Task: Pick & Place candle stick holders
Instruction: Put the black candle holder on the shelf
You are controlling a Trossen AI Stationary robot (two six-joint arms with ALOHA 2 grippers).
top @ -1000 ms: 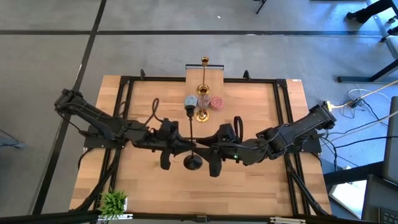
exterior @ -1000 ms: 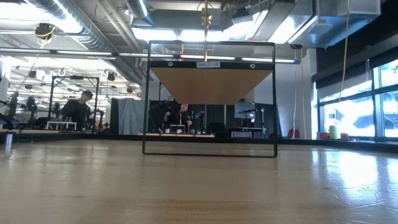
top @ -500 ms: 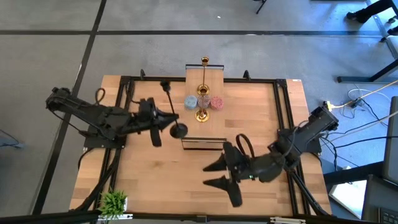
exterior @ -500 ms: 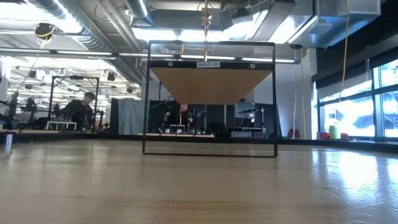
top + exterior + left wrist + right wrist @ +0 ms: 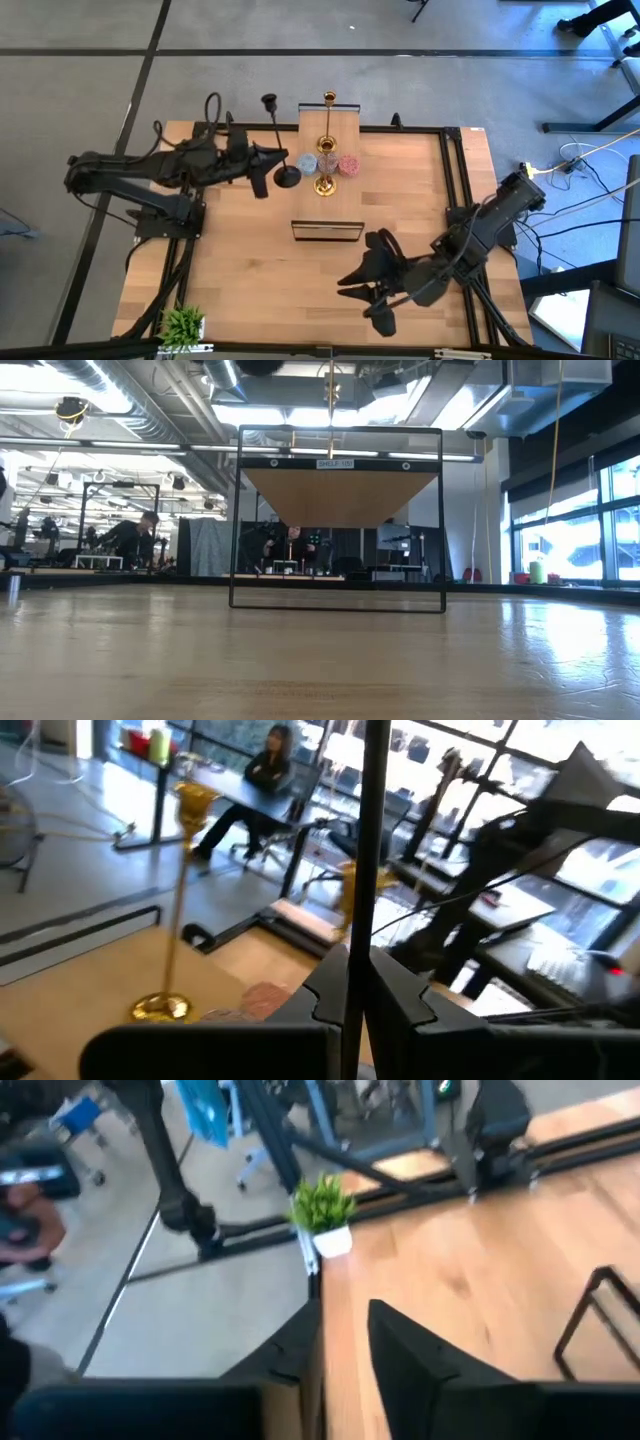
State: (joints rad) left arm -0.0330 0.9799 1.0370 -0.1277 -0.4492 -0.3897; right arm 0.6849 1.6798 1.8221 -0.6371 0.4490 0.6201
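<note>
Near edge of the surface (image 5: 250,300): a small green potted plant (image 5: 183,325) stands at the left corner. The right end effector (image 5: 362,302) hangs over the near right quarter with nothing between its fingers (image 5: 425,1370), which stand slightly apart; bare wood lies around it on all sides.

Centre: a wooden shelf on black wire legs (image 5: 327,231) stands on the surface.

Far half: the left end effector (image 5: 268,167) is closed on the long black candle stick holder (image 5: 277,140), gripping the stem just above the round base. The holder is held off the surface and tilted, its cup end reaching past the far edge.

Just beside it, on the shelf, stand a blue cup (image 5: 307,163), a gold stemmed holder (image 5: 326,183) and a pink cup (image 5: 348,165), close together. A second gold holder (image 5: 329,98) stands on the same shelf.
</note>
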